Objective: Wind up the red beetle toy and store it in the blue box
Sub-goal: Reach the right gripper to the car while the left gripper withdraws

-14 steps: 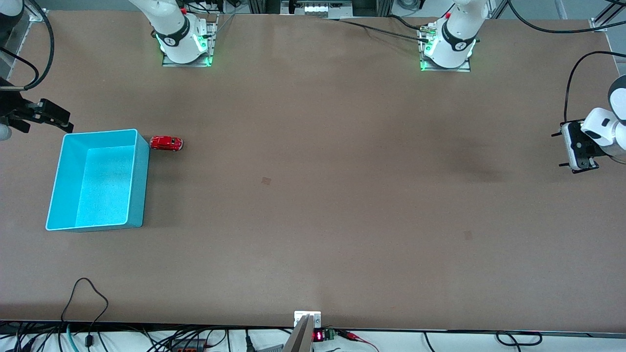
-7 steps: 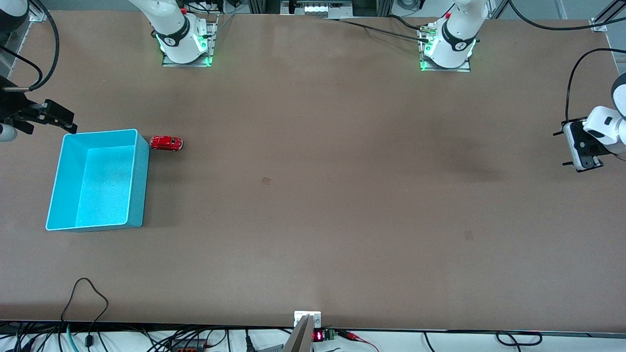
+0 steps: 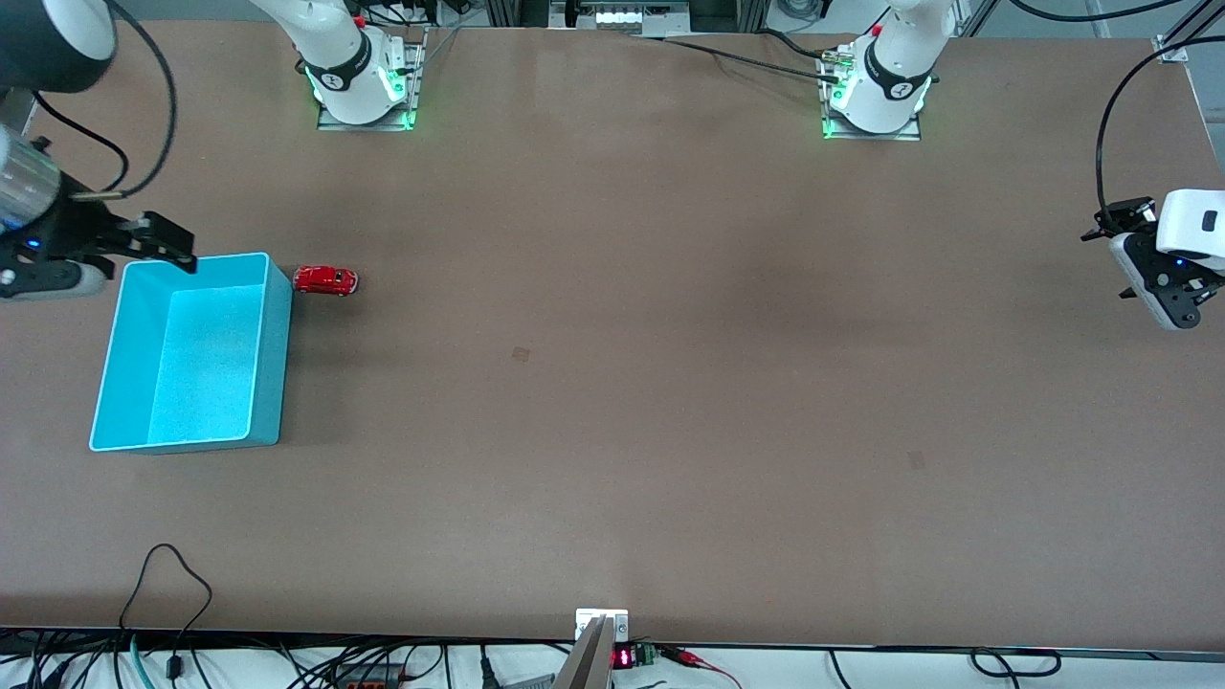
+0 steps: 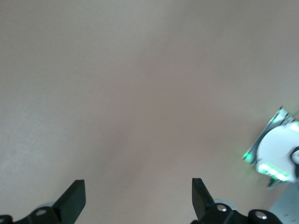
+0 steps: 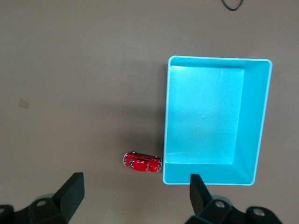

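The red beetle toy [image 3: 325,280] [image 5: 142,162] stands on the brown table, close against an outer wall of the blue box [image 3: 201,354] [image 5: 205,116], on the side toward the left arm's end. The box is open-topped with nothing in it. My right gripper [image 3: 170,245] [image 5: 135,191] hangs open and holds nothing, over the box corner that lies farthest from the front camera at the right arm's end. My left gripper [image 3: 1122,254] [image 4: 138,198] is open over bare table at the left arm's end, with nothing between its fingers.
The right arm's base [image 3: 359,81] and the left arm's base [image 3: 876,91] [image 4: 278,158] stand along the table edge farthest from the front camera. A black cable loop [image 3: 167,574] lies on the table near the front edge.
My right gripper has swung in from the table's end to above the box's corner. My left gripper has shifted up in the front view at its end. The toy and box have not moved.
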Action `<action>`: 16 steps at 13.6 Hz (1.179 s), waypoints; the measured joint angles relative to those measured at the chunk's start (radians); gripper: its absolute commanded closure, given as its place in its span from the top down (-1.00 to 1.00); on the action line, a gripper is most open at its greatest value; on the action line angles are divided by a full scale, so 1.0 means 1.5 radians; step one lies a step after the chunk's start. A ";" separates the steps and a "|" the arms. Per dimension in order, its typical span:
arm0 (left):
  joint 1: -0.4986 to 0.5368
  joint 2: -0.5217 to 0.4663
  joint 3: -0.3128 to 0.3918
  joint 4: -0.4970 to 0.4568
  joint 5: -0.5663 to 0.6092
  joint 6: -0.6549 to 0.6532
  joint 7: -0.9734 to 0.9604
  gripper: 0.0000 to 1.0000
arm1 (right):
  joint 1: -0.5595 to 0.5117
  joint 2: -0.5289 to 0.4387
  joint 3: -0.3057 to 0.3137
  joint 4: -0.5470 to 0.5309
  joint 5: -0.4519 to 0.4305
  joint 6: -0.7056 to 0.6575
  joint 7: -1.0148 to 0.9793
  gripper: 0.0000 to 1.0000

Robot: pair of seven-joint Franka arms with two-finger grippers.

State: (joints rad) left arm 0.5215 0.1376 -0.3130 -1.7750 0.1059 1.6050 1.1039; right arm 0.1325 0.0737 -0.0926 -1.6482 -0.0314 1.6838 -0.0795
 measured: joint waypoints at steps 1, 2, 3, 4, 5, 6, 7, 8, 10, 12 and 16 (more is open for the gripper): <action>0.000 0.000 -0.019 0.022 0.000 -0.028 -0.054 1.00 | 0.010 0.005 0.000 0.000 0.000 -0.003 0.000 1.00; 0.000 0.000 -0.038 0.044 0.000 -0.059 -0.114 1.00 | 0.017 0.009 0.001 0.000 0.000 -0.006 0.000 1.00; -0.001 0.000 -0.058 0.066 0.000 -0.090 -0.176 1.00 | 0.026 0.010 0.001 -0.001 0.001 -0.008 0.000 1.00; -0.001 0.000 -0.078 0.083 0.000 -0.114 -0.232 1.00 | 0.038 0.011 0.001 -0.002 0.002 -0.010 0.000 1.00; -0.002 0.000 -0.098 0.097 0.000 -0.129 -0.284 1.00 | 0.051 0.013 0.001 -0.003 0.002 -0.012 0.000 1.00; -0.002 0.000 -0.117 0.108 0.000 -0.136 -0.334 1.00 | 0.064 0.019 0.001 -0.007 0.002 -0.012 -0.002 1.00; -0.002 0.000 -0.135 0.118 0.000 -0.139 -0.386 1.00 | 0.073 0.028 0.001 -0.011 0.002 -0.012 -0.007 1.00; -0.002 0.000 -0.150 0.126 0.000 -0.143 -0.432 1.00 | 0.079 0.041 0.001 -0.014 0.002 -0.010 -0.021 1.00; -0.002 0.001 -0.179 0.138 0.000 -0.154 -0.515 1.00 | 0.082 0.069 0.001 -0.018 0.002 0.006 -0.077 1.00; -0.002 0.001 -0.208 0.152 0.000 -0.170 -0.606 1.00 | 0.078 0.083 -0.002 -0.043 0.002 0.035 -0.160 1.00; -0.004 0.001 -0.246 0.160 -0.007 -0.178 -0.773 1.00 | 0.047 0.080 -0.009 -0.152 0.002 0.082 -0.354 1.00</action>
State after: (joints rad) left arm 0.5148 0.1394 -0.6826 -1.5344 0.0956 1.3376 -0.0549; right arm 0.2025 0.1938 -0.1059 -1.8764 -0.0286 1.8064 -0.6100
